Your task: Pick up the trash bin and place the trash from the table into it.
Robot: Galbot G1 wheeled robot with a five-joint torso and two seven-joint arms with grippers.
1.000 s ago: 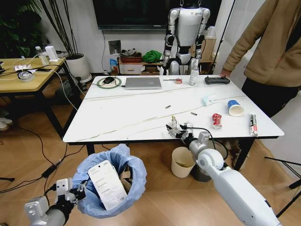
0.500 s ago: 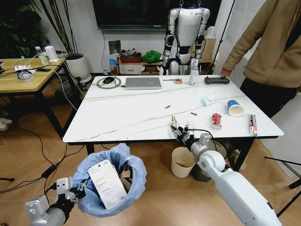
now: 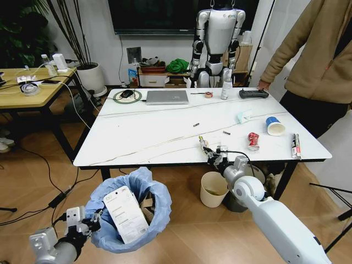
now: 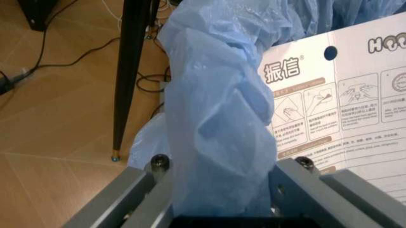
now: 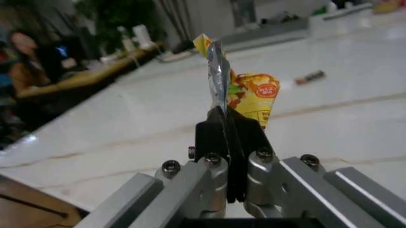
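The trash bin (image 3: 131, 212), lined with a crinkly light-blue bag, hangs low at the front left with a flat white packet (image 3: 126, 213) standing in it. My left gripper (image 3: 91, 224) is shut on the bag's rim (image 4: 219, 142). My right gripper (image 3: 207, 150) is shut on a yellowish wrapper (image 5: 244, 92), held just above the white table's (image 3: 143, 132) front edge. More trash lies on the table at the right: a crushed red can (image 3: 253, 140), a blue-and-white paper cup (image 3: 274, 126) and a crumpled white paper (image 3: 243, 116).
A grey laptop (image 3: 167, 97), a spray bottle (image 3: 226, 83) and a black device (image 3: 253, 94) sit at the table's far side. A cream bin (image 3: 213, 188) stands under the front edge. A person stands at the right; a wooden table (image 3: 27, 88) is at the left.
My right gripper has shut on the wrapper and risen slightly at the table's front edge. The left arm and bin have stayed put.
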